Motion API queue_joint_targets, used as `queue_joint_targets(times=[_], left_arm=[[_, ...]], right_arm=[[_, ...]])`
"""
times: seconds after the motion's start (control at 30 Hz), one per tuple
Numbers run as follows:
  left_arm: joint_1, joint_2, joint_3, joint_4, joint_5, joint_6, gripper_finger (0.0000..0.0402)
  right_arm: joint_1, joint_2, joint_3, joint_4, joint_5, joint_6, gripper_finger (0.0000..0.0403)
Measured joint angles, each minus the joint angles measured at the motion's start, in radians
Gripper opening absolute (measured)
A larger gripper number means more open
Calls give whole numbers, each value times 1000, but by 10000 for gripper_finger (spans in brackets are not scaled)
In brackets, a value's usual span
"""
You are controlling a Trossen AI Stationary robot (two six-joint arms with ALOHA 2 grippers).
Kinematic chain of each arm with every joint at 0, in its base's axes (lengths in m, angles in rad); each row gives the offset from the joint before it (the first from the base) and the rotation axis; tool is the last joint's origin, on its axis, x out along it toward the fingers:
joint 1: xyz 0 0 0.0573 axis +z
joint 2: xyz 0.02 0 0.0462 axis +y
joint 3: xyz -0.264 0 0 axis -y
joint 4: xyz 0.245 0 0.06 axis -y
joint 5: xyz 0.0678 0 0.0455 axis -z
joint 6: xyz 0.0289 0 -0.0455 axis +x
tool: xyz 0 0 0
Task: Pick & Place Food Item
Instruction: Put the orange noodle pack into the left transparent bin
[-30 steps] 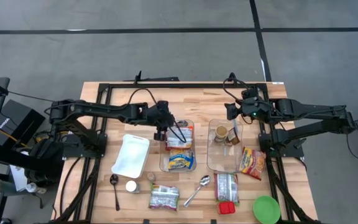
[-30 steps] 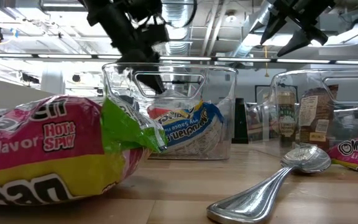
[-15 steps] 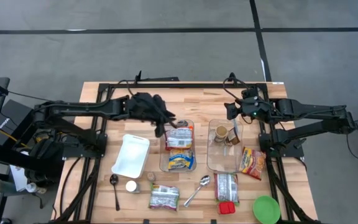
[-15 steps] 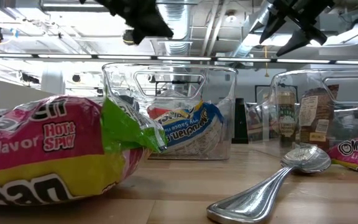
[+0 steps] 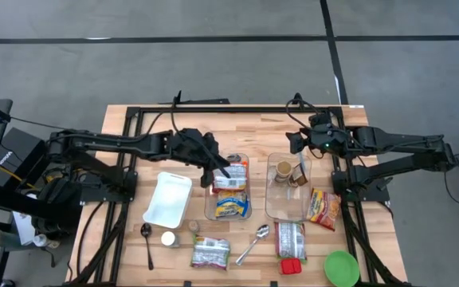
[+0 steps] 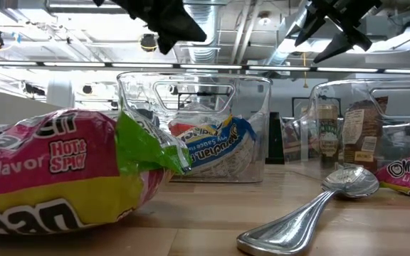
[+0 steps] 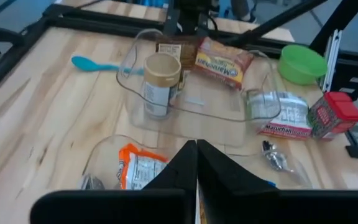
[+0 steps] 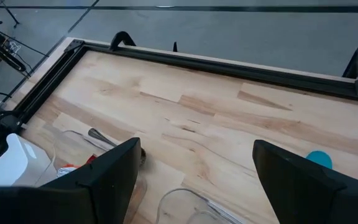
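- Clear plastic bin (image 5: 228, 189), the left one of two, holds the noodle packets (image 5: 231, 194): one with an orange-and-white wrapper toward the far end, one blue-and-yellow nearer the front.
- Just above that bin's far left corner hangs the left gripper (image 5: 221, 168), its fingers (image 7: 197, 163) pressed together with nothing between them.
- Beside it stands the second clear bin (image 5: 288, 187), with a tan-lidded jar (image 5: 283, 171) and a dark packet inside.
- Over this bin's far edge waits the right gripper (image 5: 299, 143), fingers spread wide and empty.
- On the wooden table (image 5: 253, 127) around them lie a white tray (image 5: 168, 198), a metal spoon (image 5: 253, 244), more noodle packets, a red-capped container (image 5: 291, 265) and a green bowl (image 5: 342, 267).
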Motion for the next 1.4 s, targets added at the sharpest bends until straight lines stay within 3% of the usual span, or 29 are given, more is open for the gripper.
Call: queue_joint_targets(times=[0.3, 0.77, 0.9, 1.03, 1.4], left_arm=[[0, 65, 0, 4, 0, 0, 1], [0, 165, 0, -12, -2, -44, 1], [1, 176, 0, -68, -62, -45, 0], [2, 176, 0, -113, -142, -45, 0], [6, 174, -54, -83, -150, -60, 0]], right_arm=[[0, 0, 0, -3, 0, 0, 258], [0, 0, 0, -9, 0, -2, 113], [0, 0, 0, -9, 0, -8, 84], [0, 0, 0, -9, 0, -8, 69], [0, 0, 0, -9, 0, -8, 65]])
